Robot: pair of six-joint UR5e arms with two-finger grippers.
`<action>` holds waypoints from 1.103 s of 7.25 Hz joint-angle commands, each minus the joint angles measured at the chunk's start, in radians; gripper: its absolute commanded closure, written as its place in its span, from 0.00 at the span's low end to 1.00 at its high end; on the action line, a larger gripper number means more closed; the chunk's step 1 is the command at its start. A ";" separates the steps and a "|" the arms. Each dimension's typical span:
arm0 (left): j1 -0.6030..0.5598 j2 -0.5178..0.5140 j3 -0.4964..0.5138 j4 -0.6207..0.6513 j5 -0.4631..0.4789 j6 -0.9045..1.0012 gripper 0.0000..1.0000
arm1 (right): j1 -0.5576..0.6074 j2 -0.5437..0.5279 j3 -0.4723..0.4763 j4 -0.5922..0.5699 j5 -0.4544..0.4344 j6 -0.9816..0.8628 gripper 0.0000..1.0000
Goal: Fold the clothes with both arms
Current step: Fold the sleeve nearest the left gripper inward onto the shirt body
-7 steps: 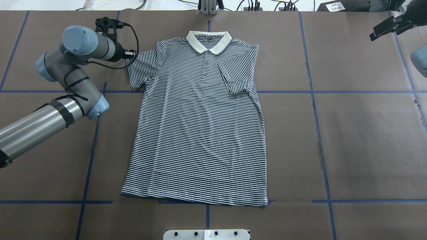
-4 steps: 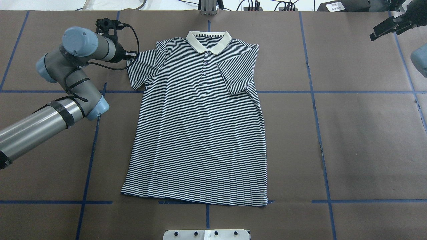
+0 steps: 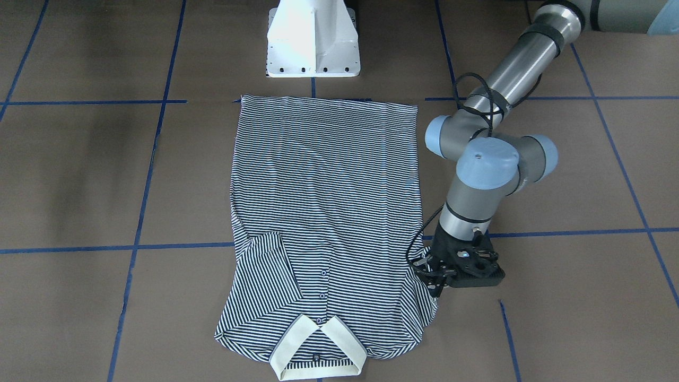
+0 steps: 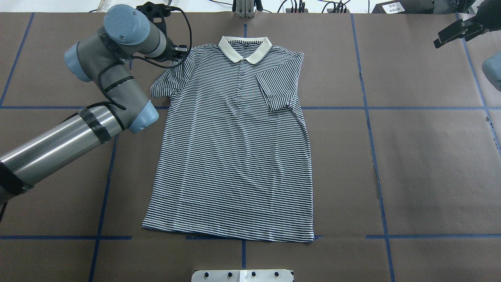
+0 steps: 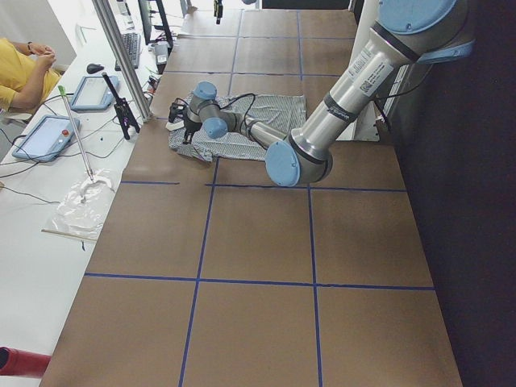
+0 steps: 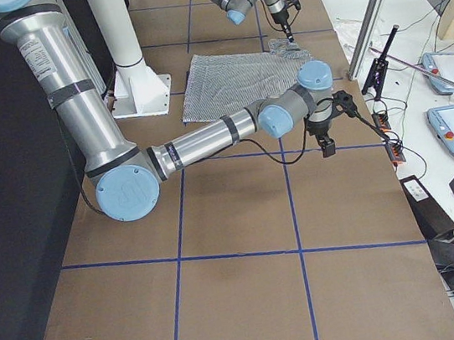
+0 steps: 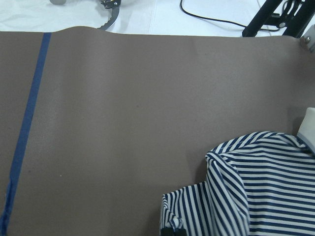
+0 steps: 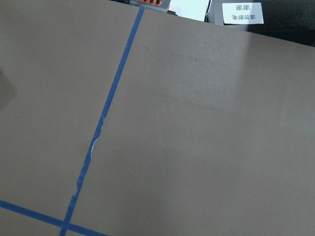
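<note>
The striped polo shirt point(image 4: 235, 156) lies flat on the brown table, front up, with its cream collar point(image 4: 245, 49) at the far edge. Its right sleeve point(image 4: 276, 92) is folded in over the chest. My left gripper point(image 4: 181, 53) is shut on the left sleeve point(image 4: 168, 80), whose edge is lifted and bunched toward the shoulder. The front-facing view shows this gripper point(image 3: 432, 281) at the sleeve's outer edge. The left wrist view shows the pinched striped cloth point(image 7: 236, 196). My right gripper point(image 4: 442, 38) hangs at the far right corner, away from the shirt, fingers apart and holding nothing.
The white pedestal base point(image 3: 313, 40) stands by the shirt's hem. Blue tape lines point(image 4: 368, 117) cross the brown table. Cables and boxes point(image 4: 297, 7) lie beyond the far edge. A person in yellow point(image 5: 24, 72) sits at the side desk with tablets point(image 5: 93, 90).
My left arm has swung right and toward the far edge. The left sleeve went with it, its tip lifted and drawn in toward the shoulder. The right gripper has stayed put.
</note>
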State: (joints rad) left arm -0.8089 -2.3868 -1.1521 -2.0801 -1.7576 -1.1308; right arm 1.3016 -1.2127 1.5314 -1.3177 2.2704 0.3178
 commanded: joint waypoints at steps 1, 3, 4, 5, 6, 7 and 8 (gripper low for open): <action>0.083 -0.130 0.062 0.124 0.044 -0.114 1.00 | 0.001 0.001 0.001 0.000 0.000 0.001 0.00; 0.105 -0.149 0.097 0.120 0.046 -0.142 1.00 | -0.001 0.002 0.000 0.000 -0.002 0.004 0.00; 0.105 -0.147 0.100 0.118 0.046 -0.126 0.57 | -0.001 0.001 0.001 0.000 -0.002 0.006 0.00; 0.105 -0.144 0.089 0.111 0.044 -0.022 0.01 | -0.001 0.002 0.004 0.002 -0.002 0.012 0.00; 0.106 -0.147 0.062 0.100 0.040 0.011 0.00 | -0.001 0.011 0.007 0.000 -0.002 0.018 0.00; 0.106 -0.143 0.011 0.103 0.017 0.017 0.00 | -0.002 0.012 0.018 0.000 0.000 0.021 0.00; 0.103 -0.123 -0.038 0.113 -0.017 0.057 0.00 | -0.014 0.013 0.050 0.002 -0.002 0.108 0.00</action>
State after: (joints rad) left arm -0.7037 -2.5261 -1.1319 -1.9742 -1.7408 -1.1144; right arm 1.2967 -1.2020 1.5525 -1.3173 2.2694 0.3575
